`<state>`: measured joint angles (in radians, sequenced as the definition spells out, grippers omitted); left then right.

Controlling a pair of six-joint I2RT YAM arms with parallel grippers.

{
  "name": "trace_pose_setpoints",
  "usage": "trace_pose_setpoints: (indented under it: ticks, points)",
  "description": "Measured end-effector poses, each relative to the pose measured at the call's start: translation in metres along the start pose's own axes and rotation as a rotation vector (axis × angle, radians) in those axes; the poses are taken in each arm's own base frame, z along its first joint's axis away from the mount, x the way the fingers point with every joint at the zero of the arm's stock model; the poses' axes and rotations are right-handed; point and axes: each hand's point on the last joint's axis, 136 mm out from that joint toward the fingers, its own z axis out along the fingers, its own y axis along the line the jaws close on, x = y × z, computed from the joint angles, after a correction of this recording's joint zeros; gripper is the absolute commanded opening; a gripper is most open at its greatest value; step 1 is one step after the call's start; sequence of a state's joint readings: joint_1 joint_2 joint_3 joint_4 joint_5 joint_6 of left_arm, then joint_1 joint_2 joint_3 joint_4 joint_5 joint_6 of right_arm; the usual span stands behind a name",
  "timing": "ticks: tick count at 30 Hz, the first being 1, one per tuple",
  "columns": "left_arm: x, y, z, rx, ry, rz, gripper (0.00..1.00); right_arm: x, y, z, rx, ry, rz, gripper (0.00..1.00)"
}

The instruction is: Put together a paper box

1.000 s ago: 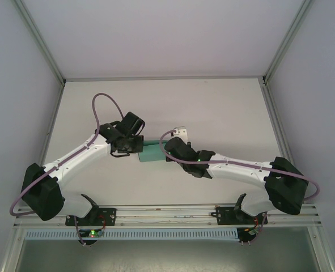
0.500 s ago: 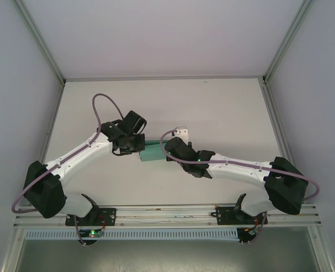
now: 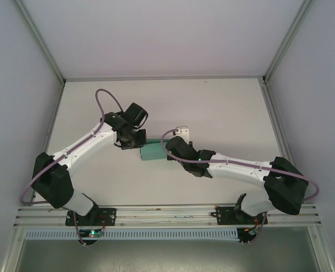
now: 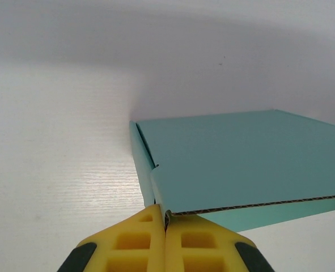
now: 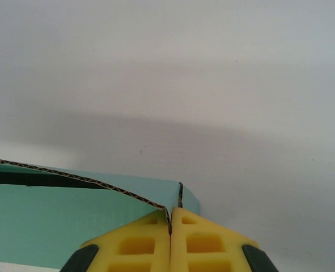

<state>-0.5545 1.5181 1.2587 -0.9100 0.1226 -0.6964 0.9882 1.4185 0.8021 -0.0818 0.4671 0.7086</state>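
The paper box (image 3: 152, 152) is a small teal-green card box lying at the middle of the white table, between my two grippers. My left gripper (image 3: 139, 142) meets its left end from the far left. In the left wrist view, the yellow fingers (image 4: 134, 243) are pressed together, with a corner of the box's lid panel (image 4: 241, 164) pinched in their seam. My right gripper (image 3: 166, 150) meets the box's right end. The right wrist view has the box (image 5: 59, 221) at lower left, its corrugated edge running into the seam of my shut right gripper (image 5: 171, 218).
The table (image 3: 224, 107) is walled by pale panels with metal frame rails (image 3: 276, 122) along both sides. A slotted rail (image 3: 167, 211) carries the arm bases at the near edge. Purple cables (image 3: 102, 99) loop above each arm.
The left arm has swung right, its elbow rising toward the middle, and its gripper has turned slightly at the box's end. The right arm has barely moved.
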Motion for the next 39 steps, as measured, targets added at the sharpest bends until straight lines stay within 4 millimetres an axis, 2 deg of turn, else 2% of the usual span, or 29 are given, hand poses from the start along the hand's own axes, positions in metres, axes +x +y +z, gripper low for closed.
trace_pose_setpoints:
  ticks: [12,19,23,31,34,36,39]
  points:
    - [-0.002,0.004,0.004,-0.011,0.021,0.044,0.00,-0.001,0.000,0.003,-0.006,-0.006,0.009,0.00]
    - [0.004,0.005,0.015,0.036,-0.093,0.090,0.00,0.003,-0.002,0.006,-0.016,-0.006,0.016,0.00]
    - [0.012,0.009,0.025,0.004,-0.142,0.138,0.00,0.005,-0.003,0.006,-0.019,-0.011,0.015,0.00]
    - [0.013,0.009,0.029,-0.008,-0.260,0.192,0.00,0.006,-0.003,0.005,-0.038,-0.029,-0.008,0.01]
    - [0.011,0.009,0.029,-0.010,-0.276,0.195,0.00,0.005,-0.003,0.005,-0.040,-0.031,-0.024,0.11]
    - [0.010,0.008,0.029,-0.014,-0.278,0.200,0.00,0.006,-0.004,0.003,-0.044,-0.023,-0.039,0.27]
    - [0.007,0.005,0.030,-0.010,-0.283,0.212,0.00,0.009,-0.002,-0.003,-0.081,0.014,-0.056,0.36]
